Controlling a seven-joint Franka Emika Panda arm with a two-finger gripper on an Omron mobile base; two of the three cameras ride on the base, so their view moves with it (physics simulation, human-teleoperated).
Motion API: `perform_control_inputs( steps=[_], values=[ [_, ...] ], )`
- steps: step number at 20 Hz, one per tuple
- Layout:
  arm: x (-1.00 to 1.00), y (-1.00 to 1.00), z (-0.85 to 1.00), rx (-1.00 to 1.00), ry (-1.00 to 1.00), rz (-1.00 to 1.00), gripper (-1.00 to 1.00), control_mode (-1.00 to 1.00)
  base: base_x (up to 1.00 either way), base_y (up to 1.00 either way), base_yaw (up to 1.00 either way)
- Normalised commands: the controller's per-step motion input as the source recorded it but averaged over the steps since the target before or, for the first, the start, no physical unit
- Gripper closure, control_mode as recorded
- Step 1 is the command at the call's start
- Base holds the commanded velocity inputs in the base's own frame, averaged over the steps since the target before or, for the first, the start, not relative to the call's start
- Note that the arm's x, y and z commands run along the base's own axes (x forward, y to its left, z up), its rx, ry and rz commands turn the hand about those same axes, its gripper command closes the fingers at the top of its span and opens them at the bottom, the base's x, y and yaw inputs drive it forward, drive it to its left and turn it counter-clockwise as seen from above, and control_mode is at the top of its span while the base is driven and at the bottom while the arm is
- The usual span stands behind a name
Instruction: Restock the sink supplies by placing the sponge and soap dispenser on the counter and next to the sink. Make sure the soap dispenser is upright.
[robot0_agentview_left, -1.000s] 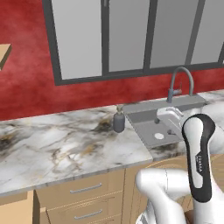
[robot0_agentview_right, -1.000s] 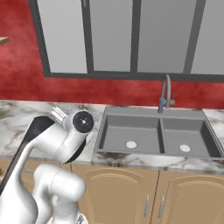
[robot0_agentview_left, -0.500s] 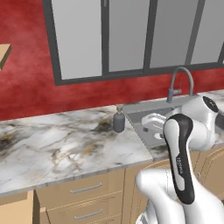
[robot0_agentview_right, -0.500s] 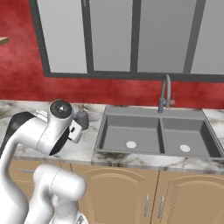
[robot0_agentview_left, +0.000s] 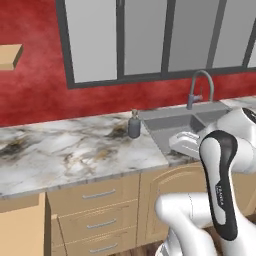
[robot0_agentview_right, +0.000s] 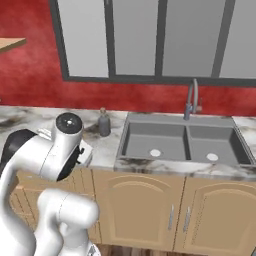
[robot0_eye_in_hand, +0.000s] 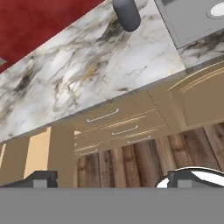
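The soap dispenser (robot0_agentview_left: 134, 125) (robot0_agentview_right: 103, 123) stands upright on the marble counter (robot0_agentview_left: 75, 150) (robot0_agentview_right: 30, 117), just left of the sink (robot0_agentview_left: 172, 125) (robot0_agentview_right: 150, 137) with its arched faucet (robot0_agentview_left: 201, 89) (robot0_agentview_right: 192, 99). In the hand view the dispenser (robot0_eye_in_hand: 127, 14) is at the top, next to the sink's corner (robot0_eye_in_hand: 188, 24), far from the fingers. My gripper (robot0_eye_in_hand: 113, 181) is open, with nothing between its fingertips (robot0_eye_in_hand: 41, 178), and hangs out in front of the counter edge above the floor. The sponge is out of view.
Light wood drawers (robot0_eye_in_hand: 109, 127) (robot0_agentview_left: 95, 210) and cabinet doors (robot0_agentview_right: 150, 210) run under the counter. A wooden wall shelf (robot0_agentview_left: 11, 56) (robot0_agentview_right: 10, 45) hangs at the upper left. Plank floor (robot0_eye_in_hand: 144, 157) lies below. A window (robot0_agentview_left: 150, 35) spans the red wall.
My arm has folded back and the hand has swung away from the sink toward the counter's front edge. The soap dispenser has stayed where it was.
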Motion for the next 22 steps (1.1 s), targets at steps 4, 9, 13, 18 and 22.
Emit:
perform_control_inputs(
  steps=[4,9,13,18,22],
  values=[
    [0.00,0.00,0.00,0.00,0.00,0.00,-1.00,1.00,-0.84,0.95,0.25],
    [0.00,0.00,0.00,0.00,0.00,0.00,-1.00,1.00,-0.37,0.66,0.47],
    [0.00,0.00,0.00,0.00,0.00,0.00,-1.00,1.00,-0.60,0.20,0.44],
    [0.00,0.00,0.00,0.00,0.00,0.00,-1.00,1.00,-0.07,0.94,0.09],
    [0.00,0.00,0.00,0.00,0.00,0.00,-1.00,1.00,0.09,0.80,0.00]
  ],
)
